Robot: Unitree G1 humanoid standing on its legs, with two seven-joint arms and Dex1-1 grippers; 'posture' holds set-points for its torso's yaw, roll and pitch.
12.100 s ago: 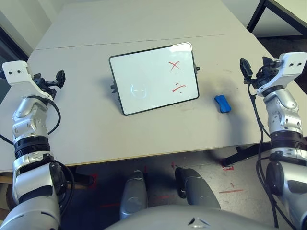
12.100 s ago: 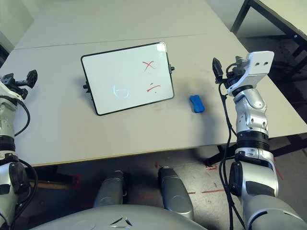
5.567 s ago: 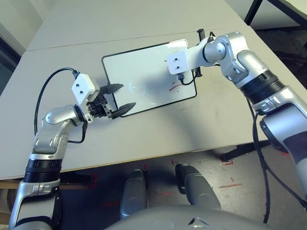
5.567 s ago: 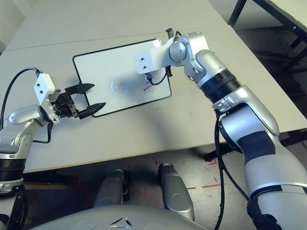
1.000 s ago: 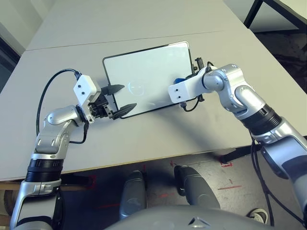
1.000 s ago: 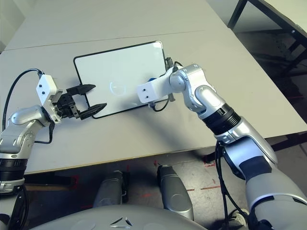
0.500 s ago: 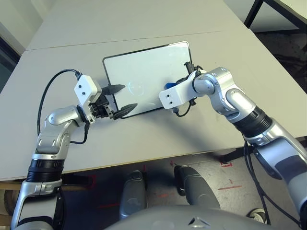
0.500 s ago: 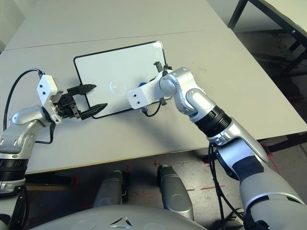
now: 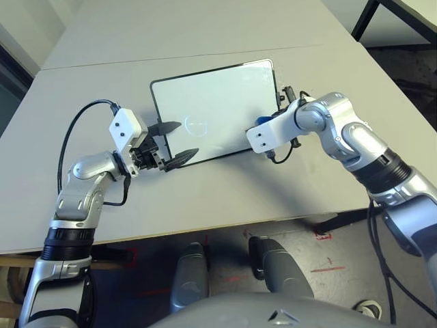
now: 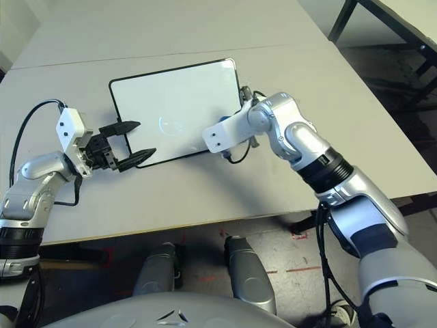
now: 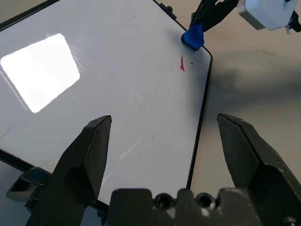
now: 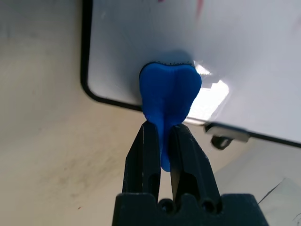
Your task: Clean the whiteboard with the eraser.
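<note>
Since half a second ago my right claw (image 12: 161,141) swept rightward, pinching the soft, light eraser (image 12: 170,96) at its end on the whiteboard (image 9: 212,109) lower-right corner; left claw (image 11: 171,150) spread.

Glossy white whiteboard (image 9: 212,109), thin black frame. Matt grey table (image 9: 205,198). Smooth blue eraser (image 12: 169,92), soft-looking. Matt black fingers (image 11: 89,155); shiny silver arm (image 9: 348,137).

whiteboard (image 9: 212,109) on table (image 9: 205,198) | eraser (image 9: 261,123) at whiteboard's near-right corner
</note>
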